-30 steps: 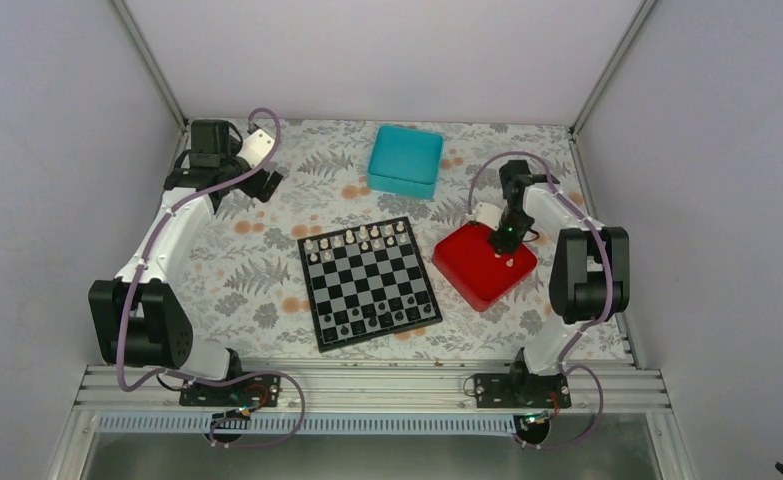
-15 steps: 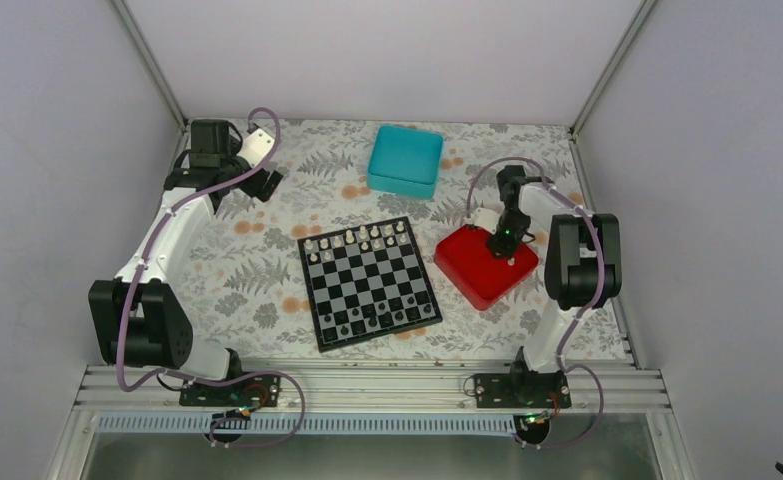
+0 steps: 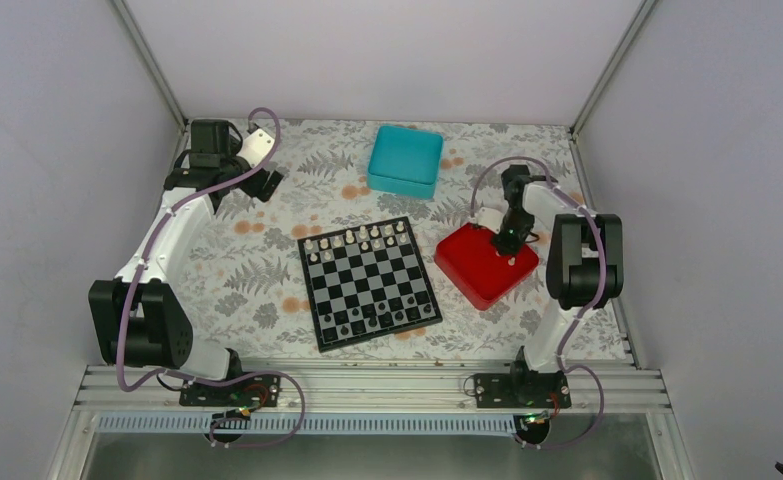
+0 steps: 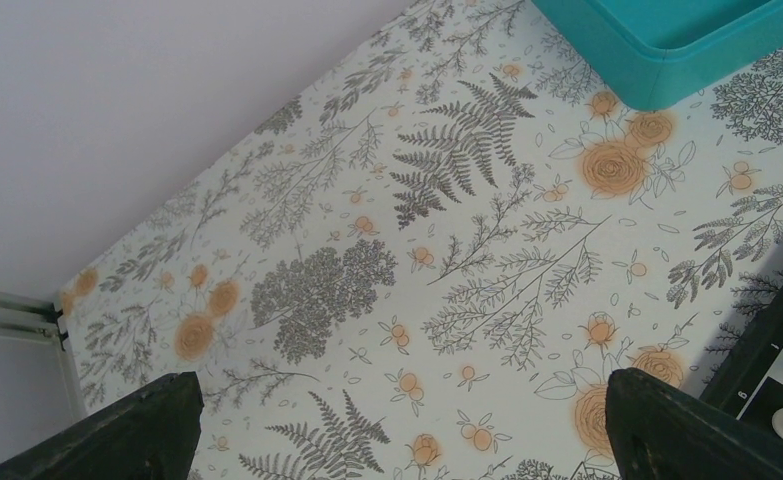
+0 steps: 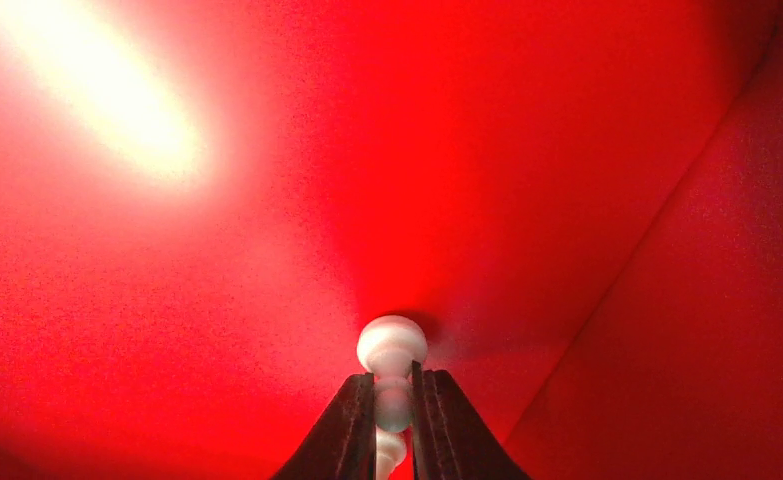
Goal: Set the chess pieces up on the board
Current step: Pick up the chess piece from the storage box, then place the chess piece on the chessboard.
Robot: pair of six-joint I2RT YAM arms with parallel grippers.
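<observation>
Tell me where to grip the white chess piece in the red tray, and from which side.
Take the white chess piece at its narrow neck under the round head, a finger each side; the wider head stops slipping. Come from above: the wall of the red tray bars a sideways approach. The right pincer is shut on it just there.

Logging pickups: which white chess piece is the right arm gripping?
The white piece in the red tray, pinched in the jaws of the right gripper; another white piece is in the tray too, and the rest stand on the board.
</observation>
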